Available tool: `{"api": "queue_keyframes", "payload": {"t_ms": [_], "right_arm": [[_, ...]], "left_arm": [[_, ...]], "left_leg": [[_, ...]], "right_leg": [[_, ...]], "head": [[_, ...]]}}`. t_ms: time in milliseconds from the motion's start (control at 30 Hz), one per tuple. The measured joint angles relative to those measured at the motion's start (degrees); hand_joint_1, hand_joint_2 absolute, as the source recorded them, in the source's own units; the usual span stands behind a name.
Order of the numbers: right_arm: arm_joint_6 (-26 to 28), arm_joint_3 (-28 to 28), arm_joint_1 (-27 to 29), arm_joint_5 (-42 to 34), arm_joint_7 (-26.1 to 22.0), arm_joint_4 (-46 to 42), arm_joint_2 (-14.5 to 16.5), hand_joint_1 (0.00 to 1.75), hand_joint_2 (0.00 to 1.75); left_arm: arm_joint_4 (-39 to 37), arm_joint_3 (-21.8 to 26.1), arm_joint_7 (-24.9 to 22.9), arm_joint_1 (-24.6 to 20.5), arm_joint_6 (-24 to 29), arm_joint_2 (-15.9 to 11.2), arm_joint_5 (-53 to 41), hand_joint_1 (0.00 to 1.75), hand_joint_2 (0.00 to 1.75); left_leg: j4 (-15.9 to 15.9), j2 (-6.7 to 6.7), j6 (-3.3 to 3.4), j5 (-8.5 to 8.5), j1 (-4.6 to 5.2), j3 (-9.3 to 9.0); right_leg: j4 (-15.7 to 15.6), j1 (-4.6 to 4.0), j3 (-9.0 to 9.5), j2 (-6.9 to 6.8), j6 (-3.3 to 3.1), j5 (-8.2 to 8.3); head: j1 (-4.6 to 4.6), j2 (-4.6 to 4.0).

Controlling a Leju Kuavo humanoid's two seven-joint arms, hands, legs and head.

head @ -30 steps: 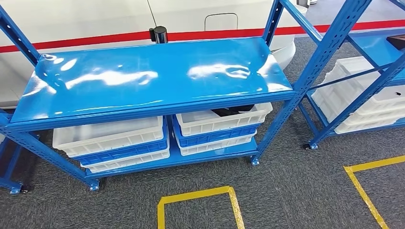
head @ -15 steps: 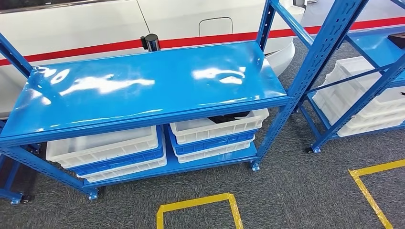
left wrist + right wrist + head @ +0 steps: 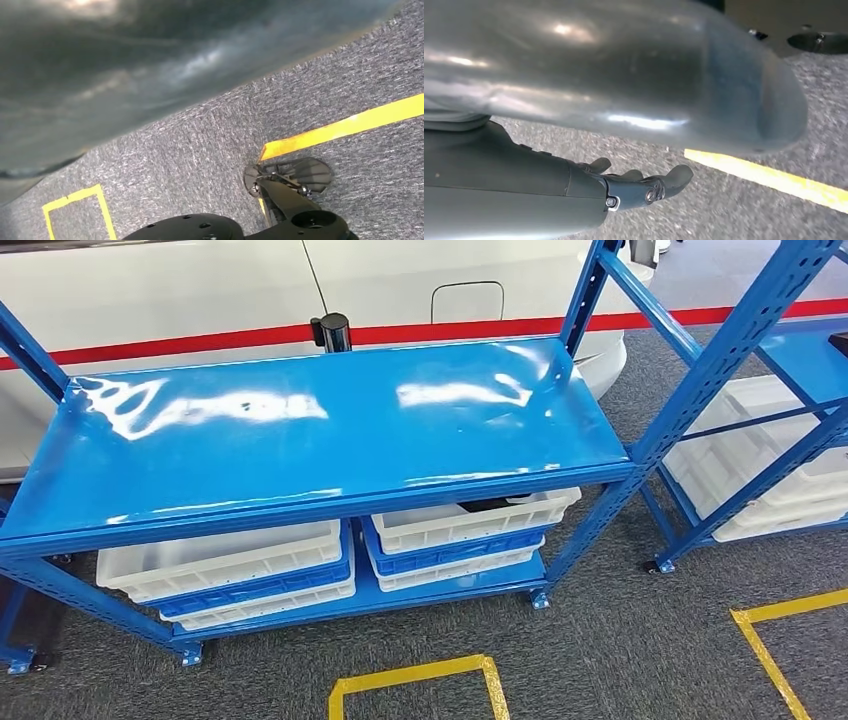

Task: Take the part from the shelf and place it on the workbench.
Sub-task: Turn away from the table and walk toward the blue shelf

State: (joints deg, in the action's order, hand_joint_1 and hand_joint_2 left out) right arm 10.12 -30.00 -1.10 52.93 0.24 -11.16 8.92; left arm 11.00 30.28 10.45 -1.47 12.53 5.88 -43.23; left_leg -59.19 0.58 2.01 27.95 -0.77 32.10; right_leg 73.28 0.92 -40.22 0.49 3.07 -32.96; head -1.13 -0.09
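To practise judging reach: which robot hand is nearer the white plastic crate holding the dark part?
Probably right, narrowly: the white plastic crate lies slightly right of centre. The right hand hangs over grey carpet; the left arm hangs likewise.

Right hand (image 3: 644,187) hangs empty, fingers apart, over grey carpet (image 3: 734,210).

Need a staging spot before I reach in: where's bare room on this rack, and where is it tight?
The glossy blue top shelf is bare between its corner posts. Below it, two stacks of white crates and sit side by side on the bottom shelf; the right stack holds something dark, with little headroom.
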Motion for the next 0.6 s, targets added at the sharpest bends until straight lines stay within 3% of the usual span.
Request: {"api": "queue_keyframes", "payload": {"t_ms": [67, 133, 200, 300, 367, 433, 467, 500, 600], "right_arm": [[0.6, -0.18, 0.04, -0.04, -0.68, -0.01, -0.02, 0.0, 0.0], [1.32, -0.32, -0.01, 0.1, -1.42, -0.01, 0.01, 0.0, 0.0], [1.96, -0.34, -0.05, 0.39, -1.93, -0.01, 0.04, 0.0, 0.0], [2.39, -0.35, 0.02, 0.75, -2.37, -0.01, 0.17, 0.0, 0.0], [2.61, -0.34, 0.06, 0.86, -2.74, -0.01, 0.29, 0.0, 0.0], [2.82, -0.34, 0.07, 0.99, -3.17, -0.01, 0.37, 0.0, 0.0], [2.83, -0.34, 0.08, 1.03, -3.31, -0.01, 0.37, 0.0, 0.0], [2.73, -0.34, 0.09, 1.08, -3.4, -0.01, 0.36, 0.0, 0.0], [1.99, -0.34, 0.1, 1.28, -3.47, 0.01, 0.38, 0.0, 0.0]], "left_arm": [[-0.01, 0.17, -0.01, 0.07, 0.1, 0.08, 0.01, 0.0, 0.0], [0.01, 0.43, -0.03, 0.04, 0.2, 0.14, 0.02, 0.0, 0.0], [0.02, 0.65, -0.08, -0.01, 0.26, 0.14, 0.02, 0.0, 0.0], [0.06, 0.81, -0.13, 0.0, 0.32, 0.14, 0.02, 0.0, 0.0], [0.07, 0.86, -0.14, 0.03, 0.32, 0.15, 0.04, 0.0, 0.0], [0.06, 0.9, -0.14, 0.11, 0.32, 0.18, 0.08, 0.0, 0.0], [0.06, 0.92, -0.15, 0.18, 0.32, 0.19, 0.09, 0.0, 0.0], [0.06, 0.93, -0.15, 0.23, 0.32, 0.19, 0.08, 0.0, 0.0], [0.05, 0.95, -0.16, 0.23, 0.32, 0.16, -0.03, 0.0, 0.0]], "left_leg": [[0.01, 0.15, -0.35, 0.75, 0.01, -0.99], [0.01, 0.3, -0.97, 1.6, 0.31, -1.73], [0.25, 0.35, -1.55, 2.1, 0.53, -2.18], [-1.11, 0.13, -2.43, 3.21, 0.33, -2.11], [-7.07, -0.06, -2.91, 6.03, 0.18, 0.74], [-14.45, -0.13, -3.2, 8.62, 0.11, 5.17], [-16.22, -0.14, -3.25, 8.5, 0.09, 6.64], [-15.83, -0.16, -3.24, 7.18, 0.07, 7.06], [-5.52, -0.31, -2.77, 0.34, 0.14, 3.37]], "right_leg": [[-7.68, 0.04, 2.49, -0.19, 0.87, 4.38], [-13.26, -0.14, 4.96, -0.37, 0.4, 7.1], [-14.07, -0.46, 5.63, -0.37, -0.77, 7.45], [-14.4, 0.01, 6.26, -0.32, -2.07, 7.26], [-14.53, 0.19, 6.93, -0.37, -2.82, 6.86], [-14.53, 0.06, 7.43, -0.43, -3.36, 6.44], [-14.52, 0.0, 7.69, -0.39, -3.5, 6.23], [-14.52, -0.02, 8.01, -0.28, -3.54, 6.02], [-14.48, -0.19, 9.05, 0.05, -3.02, 5.11]], "head": [[0.05, 0.0], [0.06, 0.0], [0.04, 0.0], [-0.1, 0.0], [-0.28, 0.0], [-0.31, 0.0], [-0.32, 0.0], [-0.34, 0.0], [-0.35, 0.0]]}}
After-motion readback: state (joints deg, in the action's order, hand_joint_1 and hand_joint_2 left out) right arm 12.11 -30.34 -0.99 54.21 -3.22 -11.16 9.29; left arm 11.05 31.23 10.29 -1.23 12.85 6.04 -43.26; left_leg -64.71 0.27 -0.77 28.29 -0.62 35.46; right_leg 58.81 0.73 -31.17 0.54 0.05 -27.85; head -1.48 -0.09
